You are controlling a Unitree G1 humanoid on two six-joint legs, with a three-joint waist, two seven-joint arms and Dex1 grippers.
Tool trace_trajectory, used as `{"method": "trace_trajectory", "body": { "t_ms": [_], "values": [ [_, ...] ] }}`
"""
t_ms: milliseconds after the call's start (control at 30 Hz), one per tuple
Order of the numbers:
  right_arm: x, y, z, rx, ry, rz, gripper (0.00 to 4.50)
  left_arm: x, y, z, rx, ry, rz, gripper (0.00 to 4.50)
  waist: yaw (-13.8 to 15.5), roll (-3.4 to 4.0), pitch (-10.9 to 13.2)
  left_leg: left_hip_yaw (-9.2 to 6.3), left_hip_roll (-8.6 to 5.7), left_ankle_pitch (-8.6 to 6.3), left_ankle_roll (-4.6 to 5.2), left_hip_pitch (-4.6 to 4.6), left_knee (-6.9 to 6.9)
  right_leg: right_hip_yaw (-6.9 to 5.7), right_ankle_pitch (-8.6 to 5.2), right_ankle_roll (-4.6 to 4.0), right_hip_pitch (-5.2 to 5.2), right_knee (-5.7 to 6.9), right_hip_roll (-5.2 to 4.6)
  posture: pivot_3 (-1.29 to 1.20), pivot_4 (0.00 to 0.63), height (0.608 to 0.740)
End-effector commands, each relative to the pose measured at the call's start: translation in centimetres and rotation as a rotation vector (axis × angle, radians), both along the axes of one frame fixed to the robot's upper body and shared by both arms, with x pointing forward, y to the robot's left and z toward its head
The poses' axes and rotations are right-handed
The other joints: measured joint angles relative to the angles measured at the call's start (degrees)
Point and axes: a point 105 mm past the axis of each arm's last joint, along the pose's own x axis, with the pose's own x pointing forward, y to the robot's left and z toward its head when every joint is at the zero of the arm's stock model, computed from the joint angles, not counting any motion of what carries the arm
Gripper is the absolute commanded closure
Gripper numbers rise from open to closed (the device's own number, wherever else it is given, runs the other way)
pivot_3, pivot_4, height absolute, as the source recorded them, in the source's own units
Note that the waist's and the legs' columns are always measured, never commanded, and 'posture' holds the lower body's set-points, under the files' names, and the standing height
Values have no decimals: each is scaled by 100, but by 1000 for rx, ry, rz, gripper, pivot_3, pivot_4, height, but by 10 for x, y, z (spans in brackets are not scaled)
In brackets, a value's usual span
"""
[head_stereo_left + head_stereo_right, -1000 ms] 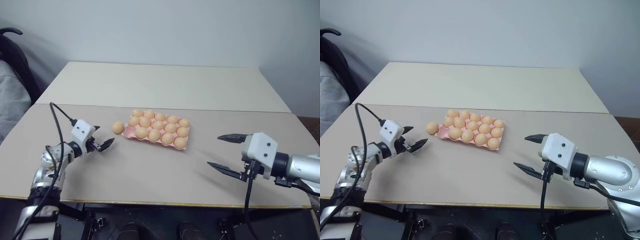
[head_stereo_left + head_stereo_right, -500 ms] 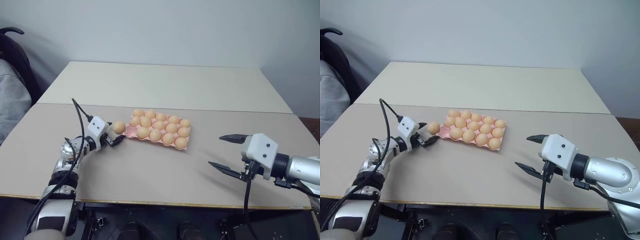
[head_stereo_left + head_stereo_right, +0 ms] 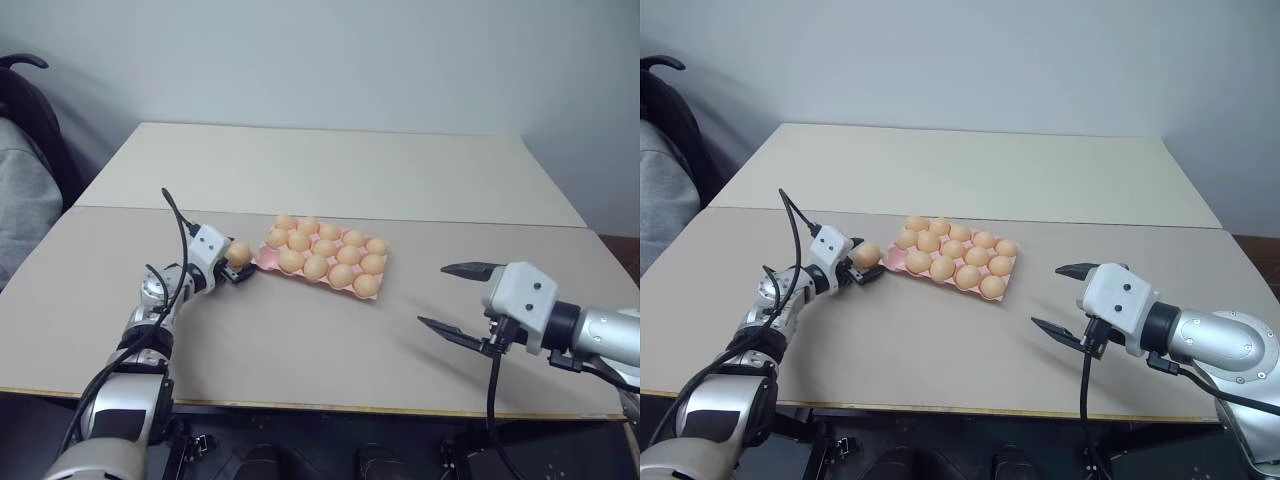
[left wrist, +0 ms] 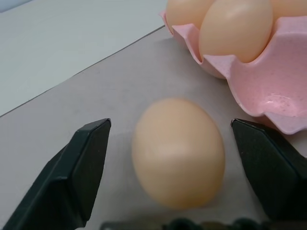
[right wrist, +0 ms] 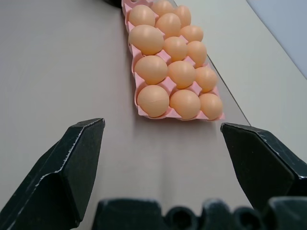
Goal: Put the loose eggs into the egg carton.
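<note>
We saw a plain pale wall [image 3: 380,60] behind two beige tables [image 3: 330,170] pushed together, a straight seam [image 3: 450,222] running between them. The light was even and soft. At the far left stood a dark chair [image 3: 25,110] with grey cloth [image 3: 20,210] beside it.

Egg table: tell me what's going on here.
A two-armed robot is filling a pink carton on the table. One loose egg lies on the table just off the carton's left end, beside an empty cup. The left tool has its fingers on either side of that egg, with gaps showing on both sides, so it is not gripped yet. The right tool hangs open to the carton's right, holding nothing.
</note>
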Motion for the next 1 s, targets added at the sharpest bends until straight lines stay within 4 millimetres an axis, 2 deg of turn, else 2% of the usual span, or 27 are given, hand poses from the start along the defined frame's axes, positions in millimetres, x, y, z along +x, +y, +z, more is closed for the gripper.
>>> {"method": "trace_trajectory", "body": {
  "t_ms": [33,133,167,300,467,633,833,1000],
  "values": [
    [-1,2,5,-19,-31,4,0,2,1,6,4,-22,-2,1493,-6,0,0,0,0,0,0,0,0,0,0,0,0,0,0,0,150,740],
    [-1,2,5,-18,-30,4,0,1,2,5,5,-19,0,2495,-19,0,0,0,0,0,0,0,-1,0,0,0,-1,0,0,0,150,740],
    [-1,2,5,-18,-30,4,0,0,3,3,11,-14,2,2697,-19,0,0,0,0,0,0,0,-1,1,0,0,-1,0,0,0,150,740],
    [-2,3,4,-16,-29,4,0,-3,12,0,51,-7,17,2776,-26,0,0,0,0,0,0,0,0,1,0,0,0,0,0,0,150,740],
    [-3,3,3,-12,-26,2,0,-11,36,2,122,-24,73,2776,-68,1,-1,0,2,0,0,3,-2,3,0,0,-3,3,2,0,150,740],
    [-3,5,2,-6,-23,6,0,-12,44,21,89,-94,104,2776,-26,1,-1,0,2,0,0,7,-1,2,0,0,0,6,1,0,150,740],
    [-2,6,1,-2,-27,8,0,-12,21,63,-122,-212,-2,2776,32,1,-1,-1,1,0,0,-10,1,-3,0,0,-7,-1,-3,0,150,740],
    [-1,7,1,3,-33,1,0,-21,-9,72,-179,-206,-179,2776,22,1,-1,-1,0,0,0,-7,2,-2,0,1,-6,1,-2,0,150,740]
  ]
}}
